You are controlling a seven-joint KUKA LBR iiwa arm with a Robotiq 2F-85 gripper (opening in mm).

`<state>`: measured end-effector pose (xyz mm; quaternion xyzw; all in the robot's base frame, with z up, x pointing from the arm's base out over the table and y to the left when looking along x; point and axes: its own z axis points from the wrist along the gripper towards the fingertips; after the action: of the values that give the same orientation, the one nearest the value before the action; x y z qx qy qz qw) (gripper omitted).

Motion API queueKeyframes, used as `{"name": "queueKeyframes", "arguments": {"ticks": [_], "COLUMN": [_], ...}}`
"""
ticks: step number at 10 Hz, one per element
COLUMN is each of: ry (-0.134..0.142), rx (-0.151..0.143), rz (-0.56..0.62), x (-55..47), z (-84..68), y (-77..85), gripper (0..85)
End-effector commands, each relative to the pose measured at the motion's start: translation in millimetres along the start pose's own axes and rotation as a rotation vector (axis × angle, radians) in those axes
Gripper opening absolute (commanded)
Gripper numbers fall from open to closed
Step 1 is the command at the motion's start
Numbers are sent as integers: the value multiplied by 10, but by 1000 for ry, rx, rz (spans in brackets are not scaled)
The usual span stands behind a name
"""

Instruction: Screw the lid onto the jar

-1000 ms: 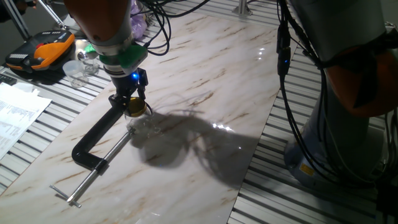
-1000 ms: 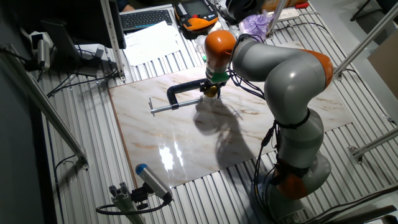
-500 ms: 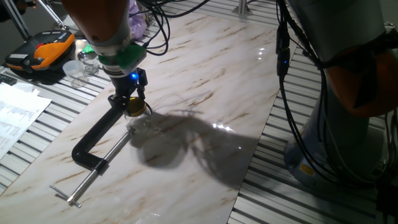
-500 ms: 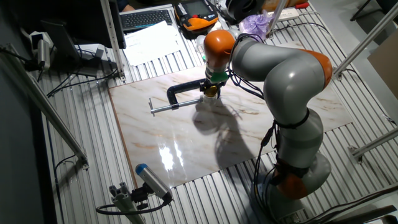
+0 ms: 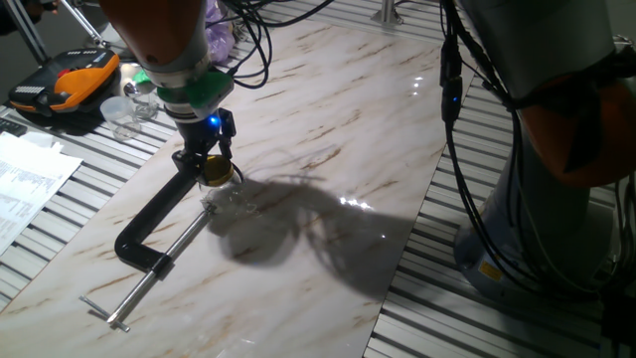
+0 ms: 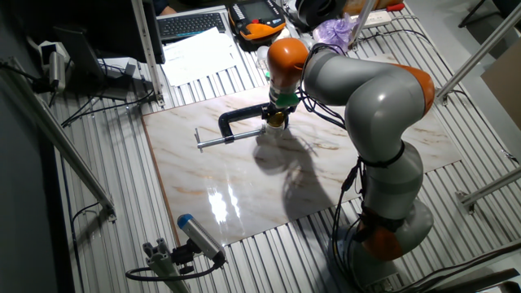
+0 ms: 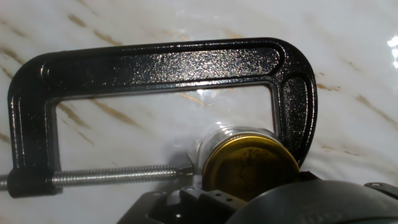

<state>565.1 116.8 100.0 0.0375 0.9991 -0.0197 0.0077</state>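
Hand view: my claw (image 5: pixel 213 167) grips round gold metal lid (image 7: pixel 250 167) squarely atop small clear glass jar (image 7: pixel 214 144), held in black C-clamp (image 7: pixel 155 65); axes look aligned.

A marble-patterned slab (image 6: pixel 244 183) with brown veins lies on a bench (image 6: pixel 122 187) of pale slatted metal rails. Overhead light glares off the slab in white patches, and a dark shadow spreads across its middle. Beyond the slab's far edge sit a keyboard (image 6: pixel 191 24), loose printed papers (image 5: pixel 25 184), an orange-black case (image 5: pixel 65 80) and clear cups (image 5: pixel 124 111). Something purple and crumpled (image 6: pixel 335 32) rests near the case in the other fixed view. Black cables (image 6: pixel 89 110) trail over the rails. Grey metal struts (image 6: pixel 69 159) cross the left side, and a blue-tipped cylinder (image 6: pixel 199 236) lies near the slab's front edge
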Motion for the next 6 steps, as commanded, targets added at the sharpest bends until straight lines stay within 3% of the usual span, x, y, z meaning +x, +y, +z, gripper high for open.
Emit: {"name": "queueKeyframes", "arguments": {"ticks": [1, 2, 3, 6], "ry": [1, 1, 1, 2], "rx": [-2, 1, 3, -4], "rz": [6, 20, 38, 69], "x": [0, -1, -1, 0], "z": [0, 0, -1, 1], "y": [-1, -1, 1, 1], "gripper": [340, 340, 170, 170]}}
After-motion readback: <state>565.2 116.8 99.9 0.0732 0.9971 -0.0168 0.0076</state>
